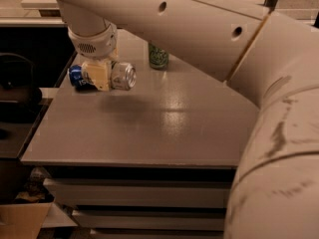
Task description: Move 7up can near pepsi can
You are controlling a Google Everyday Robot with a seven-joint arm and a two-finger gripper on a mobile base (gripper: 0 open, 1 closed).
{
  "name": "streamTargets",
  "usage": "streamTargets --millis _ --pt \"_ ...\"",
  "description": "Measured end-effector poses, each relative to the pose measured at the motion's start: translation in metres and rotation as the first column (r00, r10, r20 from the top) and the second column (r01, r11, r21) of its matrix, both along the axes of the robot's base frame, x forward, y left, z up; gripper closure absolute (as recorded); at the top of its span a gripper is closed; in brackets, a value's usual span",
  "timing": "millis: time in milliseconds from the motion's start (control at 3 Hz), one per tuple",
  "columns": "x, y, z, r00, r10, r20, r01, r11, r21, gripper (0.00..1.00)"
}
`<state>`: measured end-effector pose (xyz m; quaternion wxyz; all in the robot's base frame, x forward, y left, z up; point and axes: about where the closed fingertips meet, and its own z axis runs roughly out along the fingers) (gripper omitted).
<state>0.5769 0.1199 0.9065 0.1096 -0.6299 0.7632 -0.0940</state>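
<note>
The grey bench [149,138] spreads out in front of the fingers [98,75]. They are clamped around the 7up can [124,76], holding it on its side above the bench, a shadow beneath. The pepsi can [76,76] lies just beside the fingers, on the side opposite the 7up can's silver end. Farther back from the fingers stands a green can [158,57].

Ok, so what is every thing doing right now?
end effector: over the far left of the table, shut on the 7up can.
7up can: held sideways, up off the table.
pepsi can: on the table right beside the end effector, partly hidden.
green can: standing upright at the back, untouched.
</note>
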Motion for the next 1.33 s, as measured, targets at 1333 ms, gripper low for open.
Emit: streamTargets --millis 1333 --pt "0.014 0.001 -0.041 0.9925 0.034 -0.118 -0.035 0.999 -0.006 1.0"
